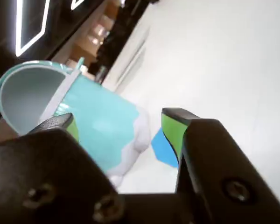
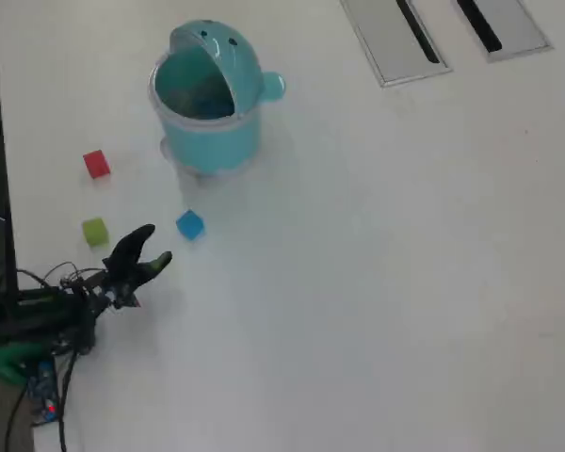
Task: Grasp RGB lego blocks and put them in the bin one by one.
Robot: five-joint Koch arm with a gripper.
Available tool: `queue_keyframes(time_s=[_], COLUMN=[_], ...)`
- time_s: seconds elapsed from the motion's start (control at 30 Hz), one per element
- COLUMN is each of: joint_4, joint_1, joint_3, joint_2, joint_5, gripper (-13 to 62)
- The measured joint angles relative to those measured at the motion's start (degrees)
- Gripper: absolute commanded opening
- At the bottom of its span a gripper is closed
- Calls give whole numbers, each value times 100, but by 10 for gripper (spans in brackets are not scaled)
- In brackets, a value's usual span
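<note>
The blue block (image 2: pixel 189 225) sits on the white table (image 2: pixel 386 264) in the overhead view, turned so its corners point roughly up, down, left and right in the picture; being cube-like, it shows no clear long axis. It lies below the bin (image 2: pixel 207 99) and just above and to the right of the gripper (image 2: pixel 155 246). In the wrist view the blue block (image 1: pixel 164 148) peeks out between the bin (image 1: pixel 95 121) and one green-padded finger.

The yellow-green block (image 2: pixel 95 232) rests to the left of the blue one, near the gripper's left side, edges nearly square to the picture. The red block (image 2: pixel 96 164) lies above it, left of the bin and apart from it.

The bin stands upright, its domed lid (image 2: pixel 221 52) tipped back so the mouth is open; its small round knob (image 2: pixel 271 87) points right in the overhead view.

The gripper hangs empty, its jaws spread apart, tips aimed up and right toward the blue block without touching it.
</note>
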Motion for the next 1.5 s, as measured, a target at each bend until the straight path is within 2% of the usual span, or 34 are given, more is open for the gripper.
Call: queue_keyframes(time_s=[0.1,0.23,0.47,0.7,0.93,1.1,1.5], joint_4=[0,264,2312,4254,4948,5071,5388], joint_1=[-325,-870,-1986,-2259,-2707,-2953,-3691], joint_3=[-105,-1063,-2505,-3762,-3902,-3902,-3902], joint_2=[0,0,0,0,0,0,0], joint_5=[-475,-1222,-2918,-3041,-3305,-4685,-6126], gripper=[324,325,325,325,326,332,331])
